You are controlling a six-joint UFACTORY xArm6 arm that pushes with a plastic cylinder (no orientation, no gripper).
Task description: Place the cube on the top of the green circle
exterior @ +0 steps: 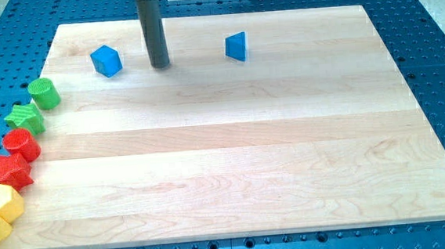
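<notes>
Blue cube corner toward view's bottom, no long axis; my tip just right, apart.

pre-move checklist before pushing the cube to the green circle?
1. Tip located: my tip sits on the board, right of the blue cube in the view. ok
2. Tip touching cube: apart. ok
3. Target visible: green cylinder at the board's left edge. ok
4. Tip on the far side of the cube from the target: ok
5. Path from cube to cylinder free of other blocks: ok
6. Blue triangular block out of the way: ok
</notes>
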